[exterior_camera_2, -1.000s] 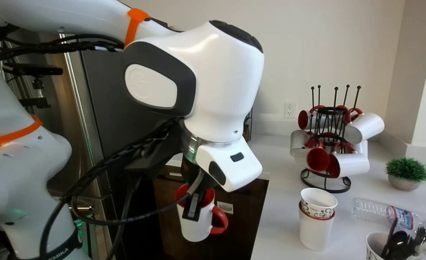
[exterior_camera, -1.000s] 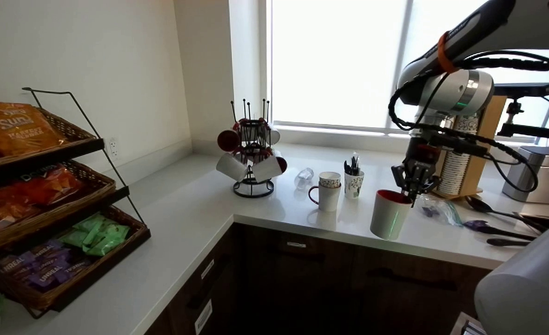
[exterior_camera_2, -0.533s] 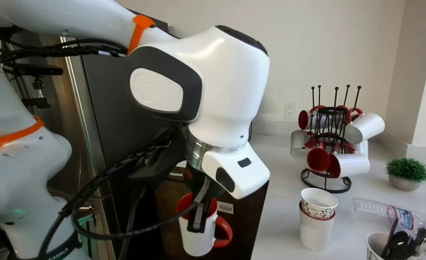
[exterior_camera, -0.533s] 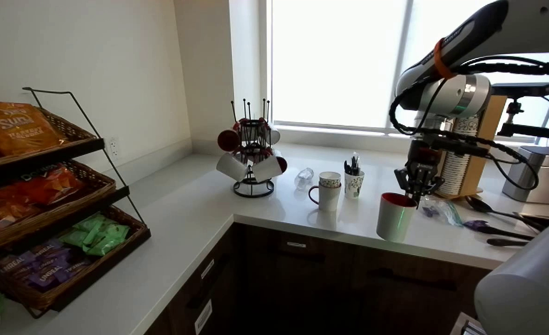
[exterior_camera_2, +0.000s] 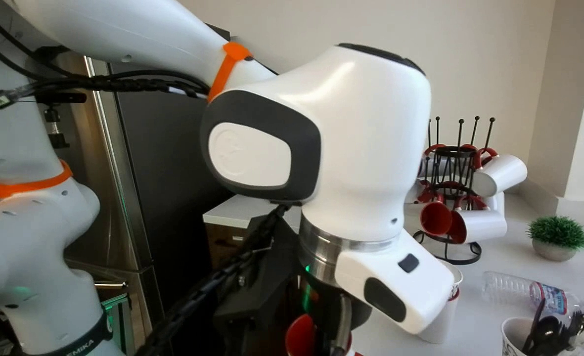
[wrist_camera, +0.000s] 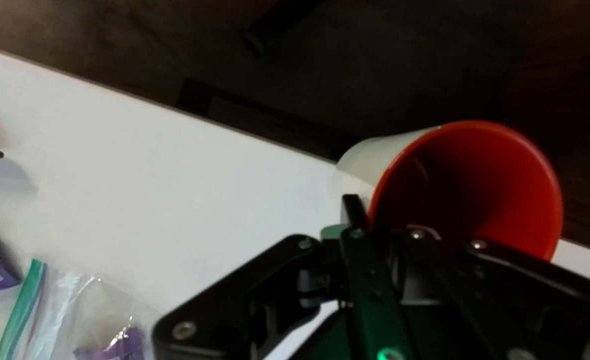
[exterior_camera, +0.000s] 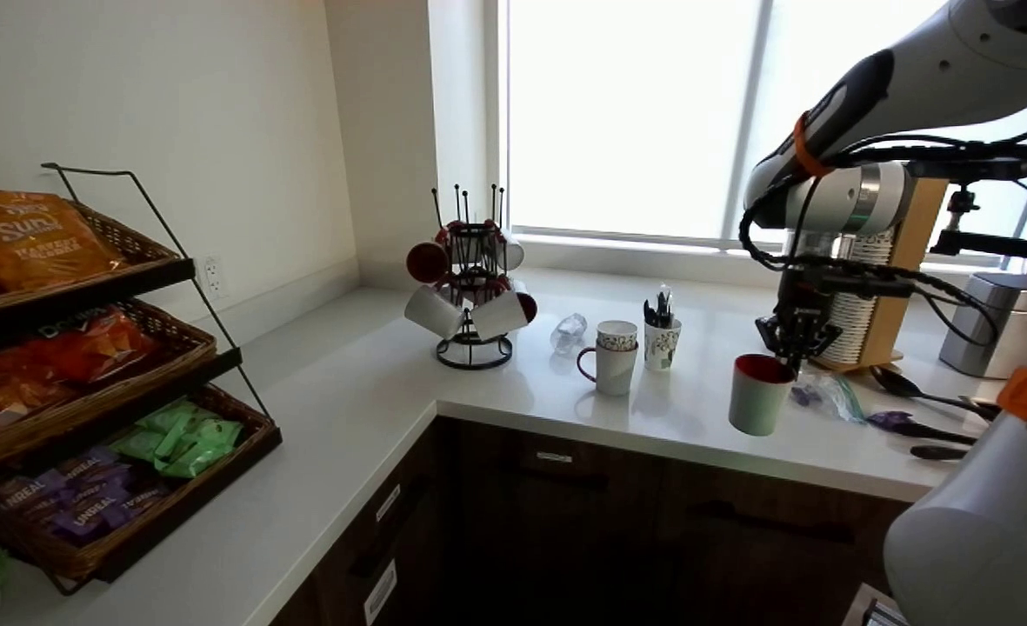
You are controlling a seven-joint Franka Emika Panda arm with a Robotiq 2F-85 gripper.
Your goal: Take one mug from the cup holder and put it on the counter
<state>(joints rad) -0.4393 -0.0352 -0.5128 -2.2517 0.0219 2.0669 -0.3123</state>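
The mug (exterior_camera: 753, 407) in my gripper is white outside, with a red inside and, in the earlier frames, a red handle. My gripper (exterior_camera: 796, 369) is shut on its rim, one finger inside and one outside, as the wrist view shows (wrist_camera: 382, 224). The mug hangs slightly tilted by the front edge of the counter (exterior_camera: 348, 356); I cannot tell whether its bottom touches. In an exterior view only its red inside (exterior_camera_2: 299, 337) shows, at the bottom edge behind the wrist. The cup holder (exterior_camera: 471, 228), black wire, stands in the corner with several similar mugs hanging.
A white mug with a paper cup in it (exterior_camera: 615, 374) and a cup of black utensils (exterior_camera: 662, 348) stand left of the gripper. A clear bottle (exterior_camera_2: 514, 289) lies behind. A plastic bag (wrist_camera: 100, 315) and black spoons (exterior_camera: 930, 432) lie to the right. A snack rack (exterior_camera: 122, 417) stands left.
The arm has carried the mug to the right in both exterior views. In one of them it has also come closer and lower, so the wrist now hides most of the mug.
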